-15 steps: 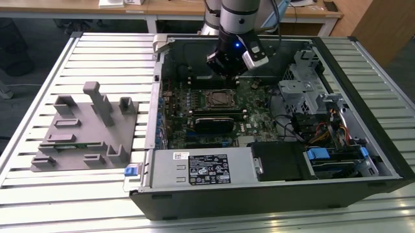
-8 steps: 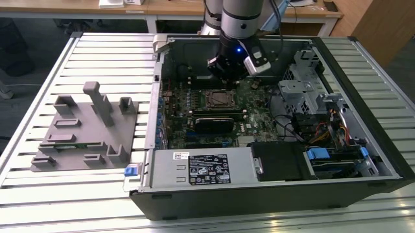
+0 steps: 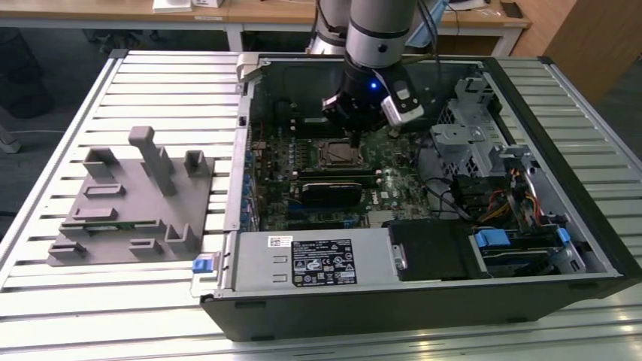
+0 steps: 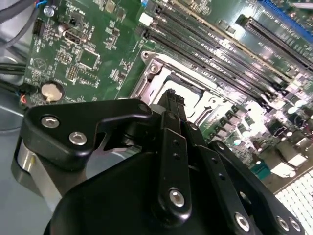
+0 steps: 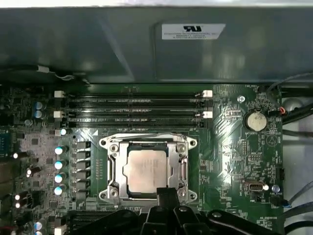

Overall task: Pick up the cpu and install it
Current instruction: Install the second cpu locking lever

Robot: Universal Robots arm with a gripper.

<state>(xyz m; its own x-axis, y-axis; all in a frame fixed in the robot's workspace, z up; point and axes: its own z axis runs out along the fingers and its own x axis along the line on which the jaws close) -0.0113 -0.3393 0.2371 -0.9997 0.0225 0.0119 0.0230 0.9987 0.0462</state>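
The cpu [image 5: 146, 169], a small square chip with a pale silver top, lies flat inside the metal-rimmed socket frame [image 5: 113, 147] on the green motherboard. In the exterior view the cpu [image 3: 336, 153] sits in the middle of the open computer case. My gripper [image 5: 165, 193] hangs just above the socket's edge, beside the chip, with its black fingers pressed together and nothing between them. In the second wrist view the gripper [image 4: 171, 95] points down at the socket and hides most of the chip. The exterior view shows the gripper [image 3: 358, 141] low over the board.
Memory slots [image 5: 134, 105] run beside the socket, near the case wall [image 5: 146, 49]. A drive cage [image 3: 471, 143] and cables fill the case on the exterior view's right. The power supply [image 3: 311, 259] is at the front. A grey plastic fixture [image 3: 131, 203] lies on the slatted table [image 3: 60, 113].
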